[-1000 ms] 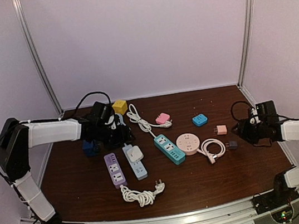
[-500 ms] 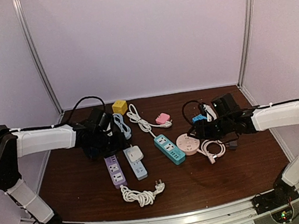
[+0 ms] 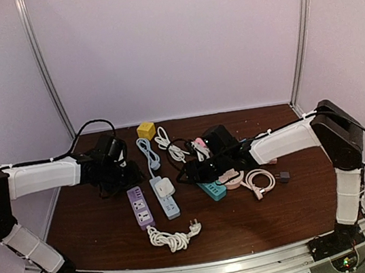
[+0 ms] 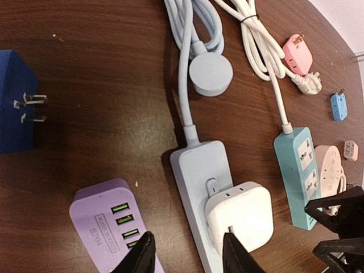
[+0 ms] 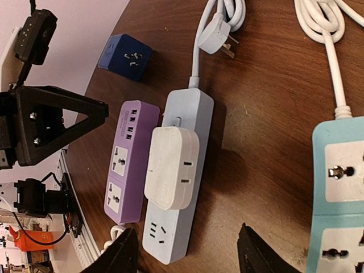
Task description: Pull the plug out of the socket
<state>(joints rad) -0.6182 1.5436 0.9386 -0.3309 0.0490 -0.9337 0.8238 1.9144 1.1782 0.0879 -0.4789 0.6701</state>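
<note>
Resting plugged into the pale-blue socket strip (image 3: 171, 210) at the middle of the surface (image 3: 264, 220), the white plug (image 3: 165, 187) sits untouched; left fingers (image 4: 141, 256) hover spread at its left, right fingers (image 5: 122, 255) spread at its right, both empty.

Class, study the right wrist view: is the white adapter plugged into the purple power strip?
No, the white adapter sits on the light blue power strip, which lies beside the purple power strip.
</note>
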